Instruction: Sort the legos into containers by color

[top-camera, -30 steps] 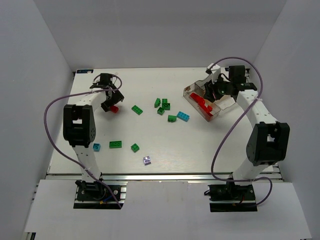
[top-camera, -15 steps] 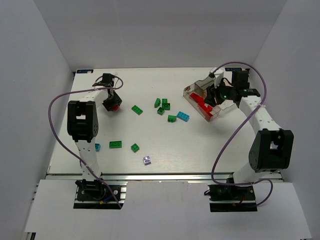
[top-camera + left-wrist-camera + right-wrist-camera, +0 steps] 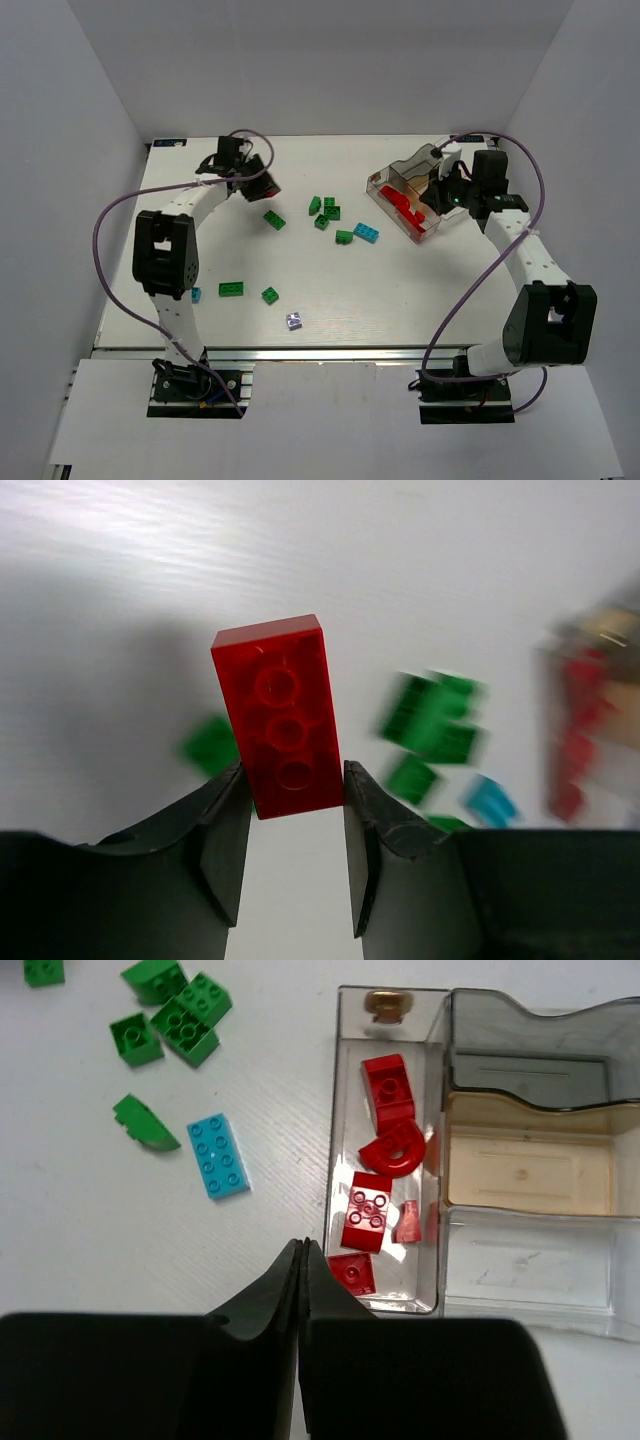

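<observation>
One red brick (image 3: 280, 715) is pinched at its lower end between the left jaws, hollow underside facing the wrist camera; its bottom edge shows between the fingers. From above, the wrist covers most of that grip and only a patch of red (image 3: 266, 186) shows, over the far left of the bench (image 3: 400, 290). Behind the brick the left wrist view is smeared: green blobs, a cyan one and the tray at the right edge cannot be made out in detail.

The right jaws are pressed together with nothing between them, hanging over the near corner of the tray (image 3: 445, 1060). The tray's long left compartment holds several red pieces (image 3: 370, 1210), one of them curved (image 3: 395, 1150); the nearest red piece (image 3: 352, 1272) is partly covered by the jaws. The frame cuts off the tray's right side.

Loose on the bench lie a cyan brick (image 3: 217, 1155) beside a green cluster (image 3: 180, 1020), three more green bricks (image 3: 231, 289), a pale purple one (image 3: 294, 322), and a small cyan brick (image 3: 195, 294) half hidden by the left arm.
</observation>
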{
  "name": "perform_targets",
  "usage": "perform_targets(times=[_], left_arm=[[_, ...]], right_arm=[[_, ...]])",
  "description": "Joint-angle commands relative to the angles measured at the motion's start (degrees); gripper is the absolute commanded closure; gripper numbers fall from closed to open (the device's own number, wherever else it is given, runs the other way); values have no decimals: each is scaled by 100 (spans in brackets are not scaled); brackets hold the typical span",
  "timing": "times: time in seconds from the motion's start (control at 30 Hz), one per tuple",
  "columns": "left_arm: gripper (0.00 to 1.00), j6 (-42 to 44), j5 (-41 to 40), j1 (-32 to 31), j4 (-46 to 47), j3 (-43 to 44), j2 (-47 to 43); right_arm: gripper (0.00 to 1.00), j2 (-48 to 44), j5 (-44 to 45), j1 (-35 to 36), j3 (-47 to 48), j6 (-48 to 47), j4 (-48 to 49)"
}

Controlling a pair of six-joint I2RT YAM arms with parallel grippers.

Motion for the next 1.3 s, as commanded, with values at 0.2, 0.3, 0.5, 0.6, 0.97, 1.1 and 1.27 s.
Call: perform_targets(times=[0.2, 0.3, 0.5, 0.6, 0.97, 1.1, 1.27], left_arm=[[100, -797, 2522, -1767, 1980, 1210, 346], [100, -1315, 2505, -2127, 2270, 2054, 1040], [100, -2091, 1908, -2619, 2271, 3732, 2357], [99, -2362, 1364, -2743, 1980, 4103, 2667], [59, -2803, 624, -2866, 1629, 4191, 2852], [45, -2908, 659, -2866, 1602, 4113, 2861], [39, -3023, 773, -2866, 1682, 4191, 2975]], right_arm=[[100, -366, 855, -151, -153, 1355, 1137], [96, -409, 899, -169, -153, 1364, 1128], [86, -647, 943, -187, -363, 1391, 1233], [85, -778, 978, -187, -486, 1400, 1286], [82, -1051, 899, -406, -812, 1364, 1427], [80, -1051, 882, -415, -803, 1364, 1427], [78, -1051, 794, -406, -821, 1364, 1409]])
